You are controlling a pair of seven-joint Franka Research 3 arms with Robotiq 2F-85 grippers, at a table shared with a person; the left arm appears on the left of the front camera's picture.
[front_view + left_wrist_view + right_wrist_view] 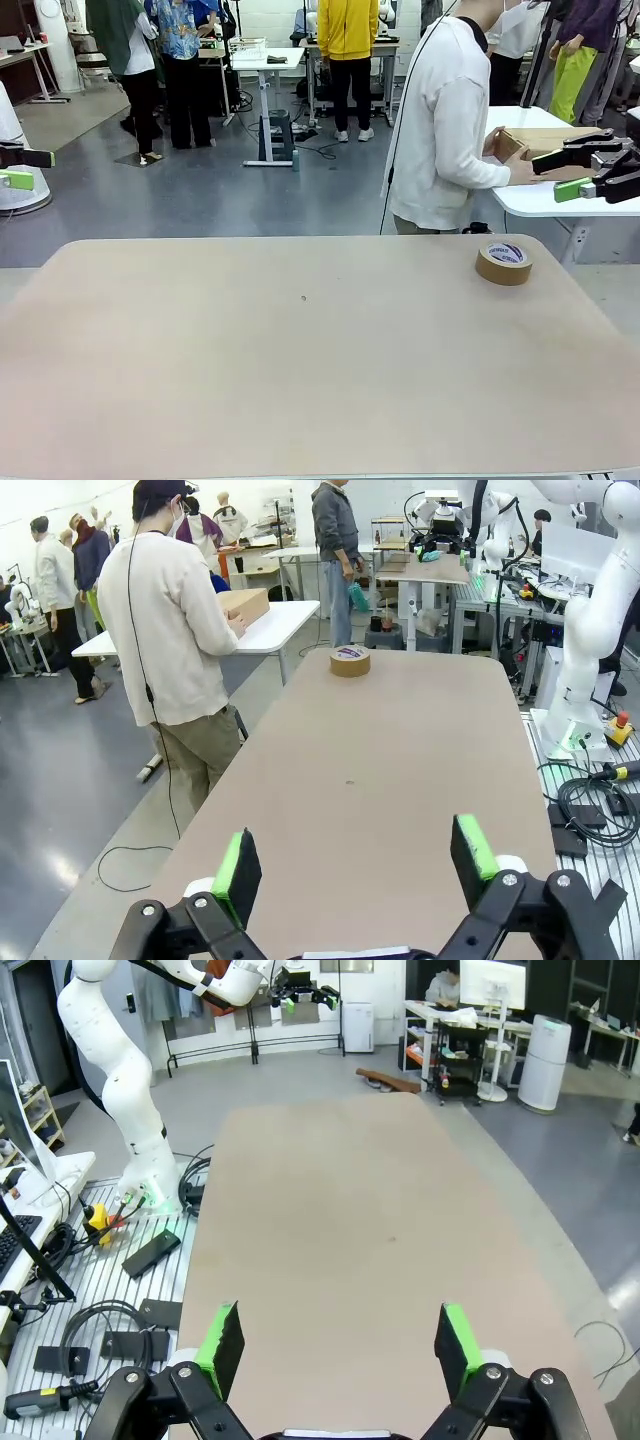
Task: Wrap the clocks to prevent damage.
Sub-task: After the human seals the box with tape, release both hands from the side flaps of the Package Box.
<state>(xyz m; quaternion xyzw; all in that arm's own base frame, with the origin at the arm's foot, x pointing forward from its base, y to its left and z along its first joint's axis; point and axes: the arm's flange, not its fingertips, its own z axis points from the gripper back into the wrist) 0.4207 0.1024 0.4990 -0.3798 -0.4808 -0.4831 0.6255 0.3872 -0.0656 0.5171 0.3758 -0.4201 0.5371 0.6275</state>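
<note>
No clocks are in view. In the front view my left gripper (40,168) hangs open at the far left edge, above the floor beside the table. My right gripper (548,178) hangs open at the far right, above the table's back right corner. The left wrist view shows its gripper (355,865) wide open over the bare tabletop (400,780), nothing between the green pads. Likewise the right wrist view shows its gripper (340,1345) wide open over the tabletop (350,1210). A roll of brown tape (503,262) (350,661) lies flat near the back right corner.
A person (445,130) (175,640) stands at the far right, turned away, hands on a cardboard box (545,142) (243,604) on a white side table (560,200). Cables and a controller lie on the floor grating (100,1310) beside the table.
</note>
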